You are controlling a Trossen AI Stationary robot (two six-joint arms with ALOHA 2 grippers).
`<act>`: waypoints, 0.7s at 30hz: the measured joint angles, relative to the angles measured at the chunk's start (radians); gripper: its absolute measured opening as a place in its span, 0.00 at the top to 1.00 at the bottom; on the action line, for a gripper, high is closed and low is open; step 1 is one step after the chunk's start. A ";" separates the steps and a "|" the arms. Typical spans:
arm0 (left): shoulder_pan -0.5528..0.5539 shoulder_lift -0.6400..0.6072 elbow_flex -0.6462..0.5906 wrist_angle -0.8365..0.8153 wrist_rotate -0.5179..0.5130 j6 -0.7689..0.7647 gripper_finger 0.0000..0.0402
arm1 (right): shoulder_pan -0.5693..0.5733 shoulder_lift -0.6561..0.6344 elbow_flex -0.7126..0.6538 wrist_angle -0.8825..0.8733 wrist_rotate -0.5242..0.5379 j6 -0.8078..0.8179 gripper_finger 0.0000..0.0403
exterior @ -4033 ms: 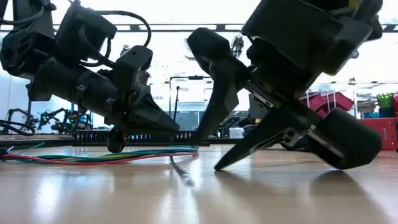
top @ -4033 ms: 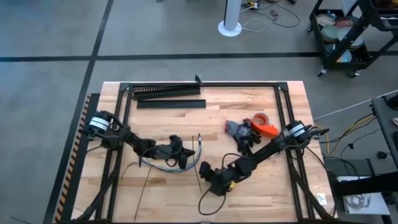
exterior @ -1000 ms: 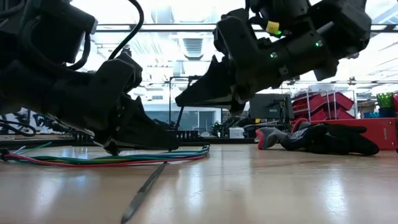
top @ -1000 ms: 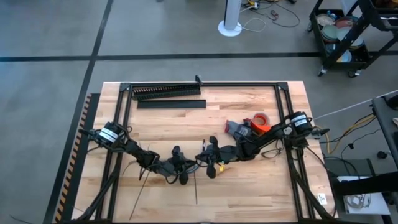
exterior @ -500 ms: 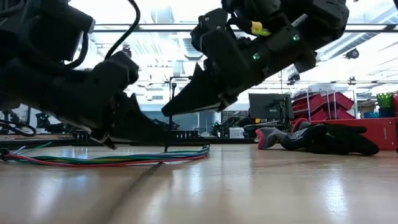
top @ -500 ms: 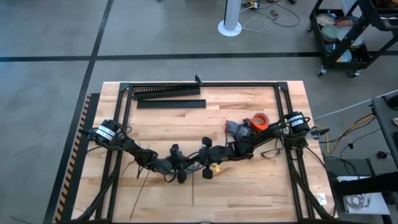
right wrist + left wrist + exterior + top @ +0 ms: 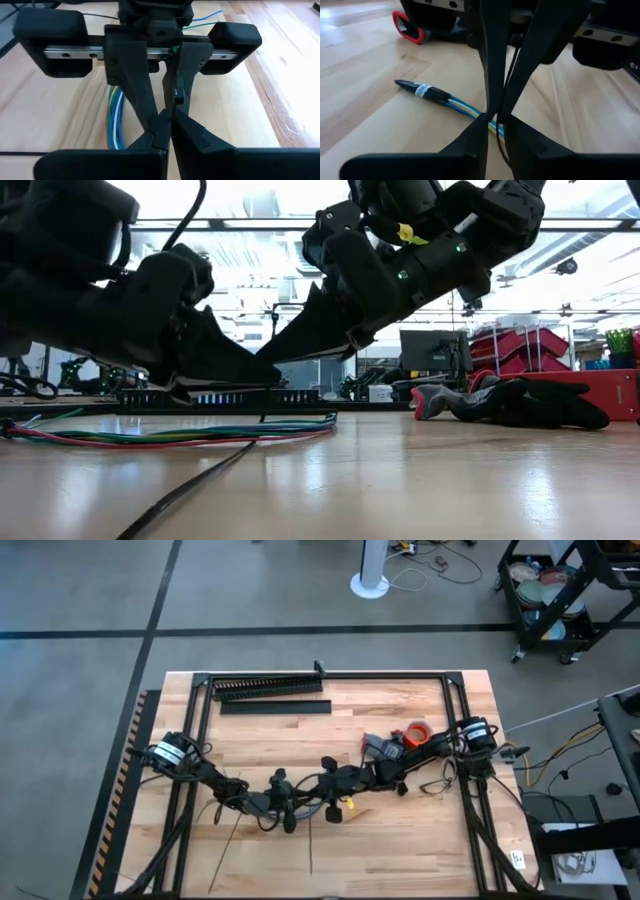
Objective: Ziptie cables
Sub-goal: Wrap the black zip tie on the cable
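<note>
Claw meets claw mid-worktop: the left claw [image 7: 292,806] and right claw [image 7: 322,790] pinch tip to tip on one thin, stiff black ziptie [image 7: 190,489], which slants down to the pale wooden worktop [image 7: 400,840]. Slim, coloured cables [image 7: 170,434] lie flat just beneath them.

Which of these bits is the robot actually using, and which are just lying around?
In use: cables; ziptie, held in the left gripper; right gripper, meeting it.

Lying about: black comb-toothed duct; orange tape roll; gloves.
</note>
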 joint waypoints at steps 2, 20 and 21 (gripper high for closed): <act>0.001 0.000 -0.008 0.000 -0.001 -0.001 0.89 | 0.000 0.000 0.000 0.003 0.000 -0.004 1.00; 0.031 -0.001 -0.033 -0.080 -0.093 -0.087 1.00 | 0.054 -0.085 0.040 -0.303 -0.001 -0.147 0.70; 0.033 -0.001 -0.042 -0.081 -0.103 -0.103 1.00 | 0.073 -0.088 0.039 -0.311 -0.005 -0.177 0.66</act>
